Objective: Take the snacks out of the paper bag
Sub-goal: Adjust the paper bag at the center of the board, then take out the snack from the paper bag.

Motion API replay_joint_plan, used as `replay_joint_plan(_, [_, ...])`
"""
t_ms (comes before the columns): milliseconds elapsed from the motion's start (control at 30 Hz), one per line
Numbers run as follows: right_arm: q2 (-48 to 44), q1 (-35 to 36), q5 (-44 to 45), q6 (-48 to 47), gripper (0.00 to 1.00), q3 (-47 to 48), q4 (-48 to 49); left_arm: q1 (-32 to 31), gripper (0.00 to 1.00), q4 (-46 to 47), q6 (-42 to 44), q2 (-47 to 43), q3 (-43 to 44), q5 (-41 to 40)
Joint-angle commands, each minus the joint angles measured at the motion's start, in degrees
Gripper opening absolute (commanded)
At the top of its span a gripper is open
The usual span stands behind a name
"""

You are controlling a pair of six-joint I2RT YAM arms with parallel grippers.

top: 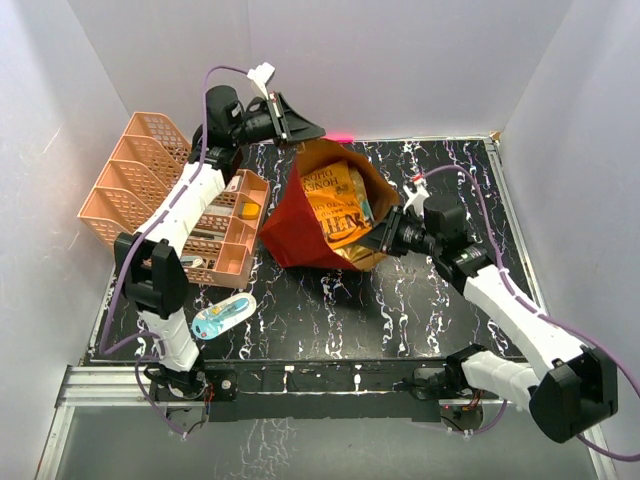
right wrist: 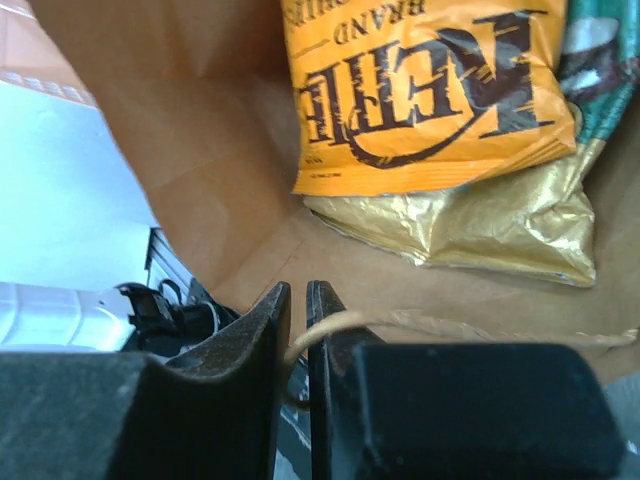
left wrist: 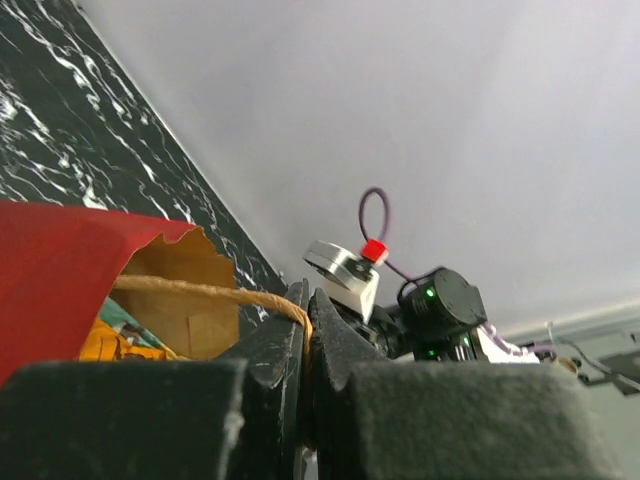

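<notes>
Left arm [top: 190, 205]: mine, stretched far across, forearm raised, wrist turned right. Left gripper [top: 303, 127] up high, jaws pressed together, pinching twine handle [left wrist: 200, 292]. Right arm [top: 520, 320]: reaching forward-left, elbow low by near edge. Right gripper [top: 378, 240] pointing left, jaws almost touching, only thin slit between, other handle [right wrist: 325, 328] caught in it.

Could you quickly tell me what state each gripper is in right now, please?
Left gripper: closed, fingers pinching a twine handle of the paper bag.
Right gripper: closed on the bag's other twine handle.
</notes>
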Motion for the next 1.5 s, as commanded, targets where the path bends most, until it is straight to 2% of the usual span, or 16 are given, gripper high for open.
replay_joint_plan(0, [-6.35,0.15,2.13,-0.67,0.18,-4.02,-5.57,-2.24,0.00,5.45,3.48,-8.90,-5.52,2.88])
replay_joint_plan(67, [-10.05,0.19,4.33,-0.43,0.22,-5.29,-8.80,-3.17,0.00,4.23,5.40,-11.40,-8.55,2.34])
replay_joint_plan(133, [-12.95,0.06,7.87,-0.57,0.30,-5.16,-13.68,-3.75,0.00,1.49,7.58,-13.75,-11.61,1.10])
replay_joint_plan(300, [-17.57,0.10,15.95,-0.86,0.64,-1.96,-28.11,-4.03,0.00,-0.50,9.07,-17.51,-17.07,-0.58])
replay_joint_plan(433, [-20.11,0.08,21.82,-0.73,0.83,3.16,-37.58,-3.99,0.00,-1.26,9.66,-18.52,-18.31,-1.28])
replay_joint_plan(533, [-21.21,0.11,27.56,-1.31,0.93,9.15,-43.37,-4.02,0.00,-2.00,9.78,-18.53,-17.82,-1.44])
replay_joint_plan(633, [-20.88,0.12,28.03,-5.22,0.98,14.48,-44.18,-3.97,0.00,-3.29,10.16,-18.40,-17.44,-2.41])
replay_joint_plan(700, [-19.54,0.13,24.08,-9.72,0.98,16.95,-41.59,-4.01,0.00,-3.37,9.75,-18.26,-17.57,-2.63])
replay_joint_plan(800, [-17.96,0.13,10.07,-18.12,0.96,16.75,-31.89,-4.02,0.00,-4.74,9.28,-17.97,-17.57,-3.60])
replay_joint_plan(900, [-13.48,0.11,6.58,-19.24,0.94,15.82,-25.19,-3.97,0.00,-6.18,9.35,-18.10,-17.77,-4.39])
replay_joint_plan(967, [-8.41,0.10,7.73,-15.40,0.89,16.66,-25.40,-3.99,0.00,-7.63,10.11,-18.13,-17.39,-5.01])
replay_joint_plan(1033, [-4.12,0.11,9.63,-6.66,0.88,16.40,-25.18,-3.97,0.00,-9.21,11.08,-17.78,-16.61,-5.30])
replay_joint_plan(1167, [-3.14,0.61,8.45,11.50,0.80,5.74,-11.77,-3.97,0.00,-9.22,10.56,-16.96,-16.80,-5.74])
replay_joint_plan(1267, [-4.73,3.60,14.69,21.89,0.75,-0.87,-3.35,-3.90,0.00,-8.71,10.12,-16.23,-16.90,-5.84])
replay_joint_plan(1400, [-4.49,8.80,28.69,30.82,0.67,-4.62,-2.90,-3.90,0.00,-9.22,10.21,-15.43,-15.70,-5.97])
replay_joint_plan(1467, [-3.90,9.88,30.68,34.52,0.66,-7.14,-1.06,-3.90,0.00,-9.78,10.37,-15.17,-15.11,-6.08])
